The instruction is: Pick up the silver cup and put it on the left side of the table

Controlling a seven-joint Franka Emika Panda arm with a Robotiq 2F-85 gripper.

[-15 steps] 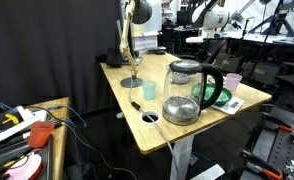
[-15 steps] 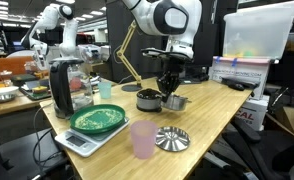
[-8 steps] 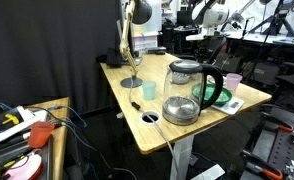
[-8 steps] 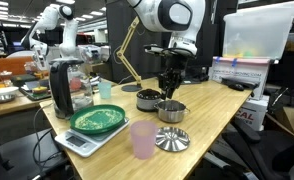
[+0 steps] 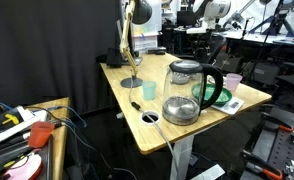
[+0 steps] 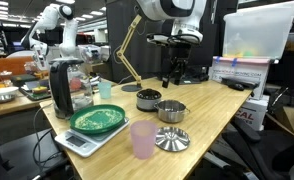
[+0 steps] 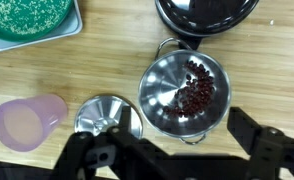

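The silver cup (image 6: 171, 111) stands on the light-wood table (image 6: 213, 108), a small metal vessel with red beans inside. In the wrist view the silver cup (image 7: 185, 85) lies straight below me, with small loop handles on its rim. My gripper (image 6: 171, 81) hangs open well above it and touches nothing. From the wrist, the gripper (image 7: 185, 128) shows a dark finger on each side of the cup, with nothing between them. In an exterior view the glass kettle (image 5: 184, 92) hides the cup.
Beside the cup sit a round metal lid (image 6: 172, 139), a pale pink cup (image 6: 143, 138), a dark pot (image 6: 148, 99) and a green plate (image 6: 99, 119) on a scale. A kettle (image 6: 65, 88) and a desk lamp (image 6: 127, 50) stand behind. A teal cup (image 5: 148, 89) stands near the table's edge.
My gripper has opened and let go of the silver cup, which now rests on the table. The gripper has risen straight up away from it.
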